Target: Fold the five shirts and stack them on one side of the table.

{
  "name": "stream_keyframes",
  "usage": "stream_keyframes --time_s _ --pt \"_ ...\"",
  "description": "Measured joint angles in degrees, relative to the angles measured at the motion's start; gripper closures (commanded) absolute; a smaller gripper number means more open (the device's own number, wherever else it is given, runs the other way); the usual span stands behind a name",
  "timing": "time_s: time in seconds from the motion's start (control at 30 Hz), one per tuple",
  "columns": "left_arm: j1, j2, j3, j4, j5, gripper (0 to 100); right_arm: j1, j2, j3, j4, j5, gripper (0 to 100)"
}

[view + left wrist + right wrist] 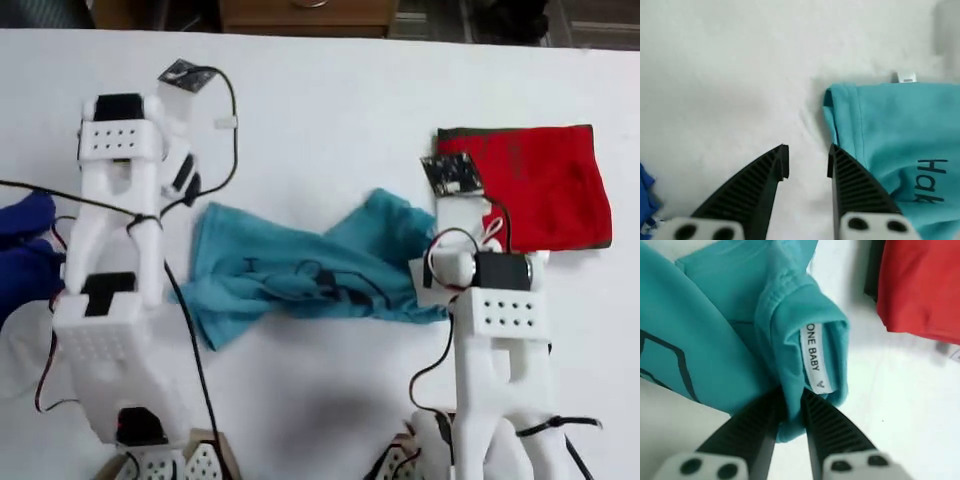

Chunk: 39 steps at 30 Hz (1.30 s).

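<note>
A teal shirt (300,268) with dark print lies crumpled across the middle of the table. My right gripper (792,400) is shut on its collar edge, by the white label (812,357). The teal shirt (715,325) bunches up around the black fingers (827,427). My left gripper (806,162) hangs open just beside the hemmed corner of the teal shirt (890,145), with nothing between its fingers. A folded red shirt (540,180) rests flat at the right side of the table. Blue cloth (25,250) sits at the left edge.
The table (330,110) is covered in white cloth, bare along its far side. Both white arm bodies stand at the near edge, with black cables trailing from them. The red shirt (920,285) lies close beside the held collar.
</note>
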Motion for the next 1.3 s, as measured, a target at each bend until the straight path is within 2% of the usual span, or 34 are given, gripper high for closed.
stream_keyframes --time_s 0.23,0.37,0.57,0.63,0.7,0.9,1.13,1.3 --pt "5.19 3.43 0.0 -0.53 1.49 85 0.26 -0.18 5.98 -3.96 0.53 97.9" --pt "5.8 7.82 -0.09 -0.79 1.58 85 0.26 -0.18 9.93 -4.48 0.88 97.9" --pt "5.71 13.01 -0.35 -0.97 1.67 85 4.92 -0.35 16.44 -8.79 6.68 97.9" --pt "5.8 13.71 -0.35 -0.97 1.67 90 7.3 -0.35 17.05 -10.29 7.74 97.7" --pt "5.8 13.98 -0.35 -0.97 1.67 99 9.05 -0.35 17.14 -10.99 8.26 97.5" --pt "5.71 13.98 -0.35 1.14 1.67 97 10.11 -0.35 17.14 -11.25 8.26 96.8" --pt "5.71 13.01 -0.35 6.15 1.67 97 10.11 -0.35 17.14 -11.25 8.26 78.5" --pt "7.12 6.86 -0.44 6.68 1.67 95 10.2 -0.35 17.05 -11.25 8.26 78.6"
